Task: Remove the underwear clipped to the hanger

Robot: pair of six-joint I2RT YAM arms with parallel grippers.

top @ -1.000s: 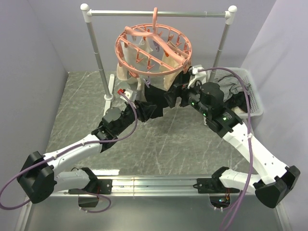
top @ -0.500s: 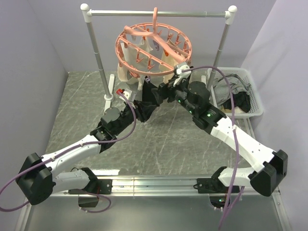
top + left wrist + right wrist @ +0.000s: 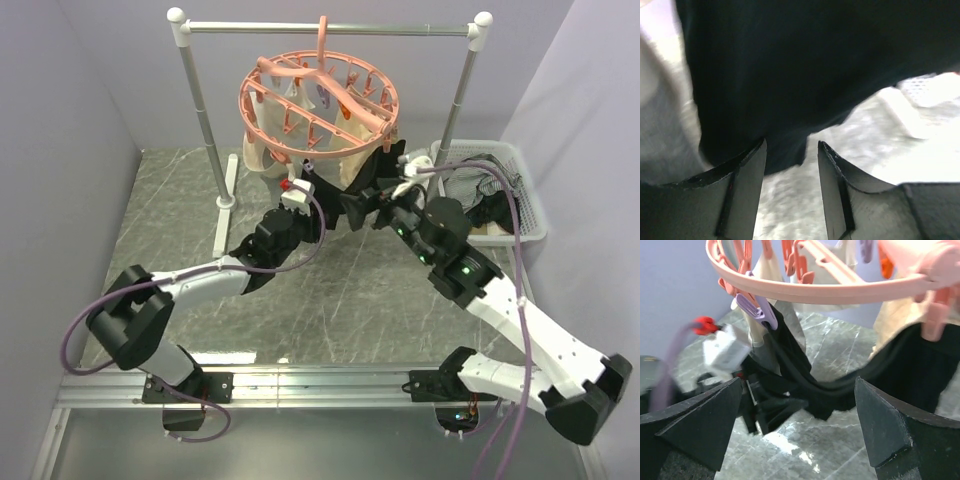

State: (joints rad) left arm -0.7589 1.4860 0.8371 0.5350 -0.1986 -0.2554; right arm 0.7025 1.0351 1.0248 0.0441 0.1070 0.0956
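While black underwear (image 3: 790, 75) dips between the spread left fingers (image 3: 740, 195), right fingers (image 3: 885, 430) wide apart, below the hanger (image 3: 815, 288)

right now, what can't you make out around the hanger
Left wrist view: blurred black underwear fills the frame above the left pincer; the top edge cuts off its clips.
Right wrist view: the top edge cuts off most of the hanger above the right pincer.
Top view: both pincer tips vanish against black fabric.
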